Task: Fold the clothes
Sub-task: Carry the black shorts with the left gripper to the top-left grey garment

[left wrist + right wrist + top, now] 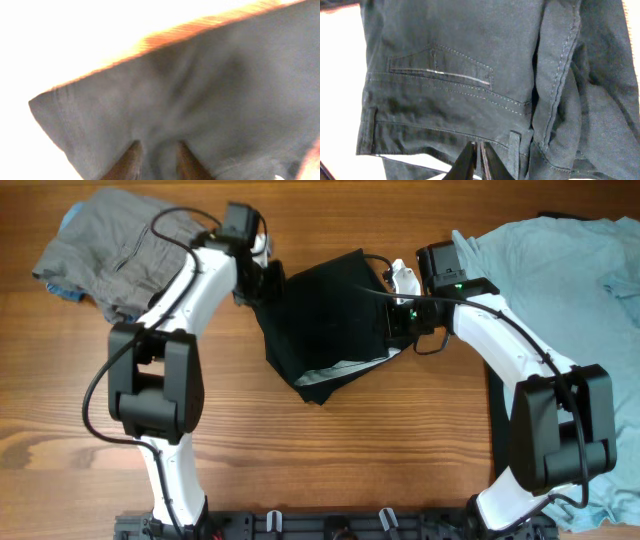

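Black trousers [325,320] lie partly folded in the middle of the table, held at the right side only. My left gripper [262,280] is at their upper left edge. In the left wrist view its fingers [159,161] are apart at the dark cloth [200,90]. My right gripper [400,315] is at their right edge. In the right wrist view its fingers [477,160] are closed on the waistband by a belt loop, under the back pocket [440,67]. A pale lining shows at the trousers' lower edge [345,367].
A crumpled grey garment [110,245] lies at the back left with a bit of blue cloth under it [70,220]. A light blue shirt [560,280] is spread over the right side. Bare wooden table [330,460] runs along the front.
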Motion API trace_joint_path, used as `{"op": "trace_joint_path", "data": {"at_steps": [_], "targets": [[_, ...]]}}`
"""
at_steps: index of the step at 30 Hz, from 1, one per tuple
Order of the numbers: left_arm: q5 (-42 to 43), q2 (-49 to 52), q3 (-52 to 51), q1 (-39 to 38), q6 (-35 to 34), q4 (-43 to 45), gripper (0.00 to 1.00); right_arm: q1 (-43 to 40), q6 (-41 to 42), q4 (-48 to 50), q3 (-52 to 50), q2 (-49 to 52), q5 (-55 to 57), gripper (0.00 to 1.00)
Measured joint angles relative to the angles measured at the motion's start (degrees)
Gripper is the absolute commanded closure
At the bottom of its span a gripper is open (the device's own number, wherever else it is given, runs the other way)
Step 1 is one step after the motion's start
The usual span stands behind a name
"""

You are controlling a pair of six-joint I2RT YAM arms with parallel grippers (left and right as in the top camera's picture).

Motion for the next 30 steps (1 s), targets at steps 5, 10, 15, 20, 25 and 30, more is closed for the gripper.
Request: {"op": "trace_joint_path", "data": {"at_steps": [5, 10, 15, 20, 25, 30], "targets": [[5.86, -0.17, 5.99, 1.90, -0.26, -17.73, 0.00, 0.07, 5.03, 0.74, 0.00, 2.32, 4.79, 0.96], [7.43, -0.15, 2.69, 2.05, 0.63, -23.10, 0.00, 0.04, 9.90, 1.18, 0.13, 8.55, 6.51, 0.96], [10.58, -0.11, -7.67, 3.02, -0.07, -16.04, 0.00, 0.04, 12.07, 1.16, 0.46, 8.96, 6.32, 0.96], [20.06, -3.34, -19.76, 3.19, -9.29, 5.22, 0.00, 0.04, 12.15, 1.20, 0.55, 9.03, 6.25, 0.96], [28.00, -4.00, -27.26, -1.75, -19.02, 32.41, 0.03, 0.04, 12.11, 1.22, 0.57, 9.05, 6.25, 0.95], [23.26, -3.19, -28.15, -6.36, -25.73, 37.22, 0.76, 0.11, 12.11, 1.16, 0.57, 9.07, 6.25, 0.96]]}}
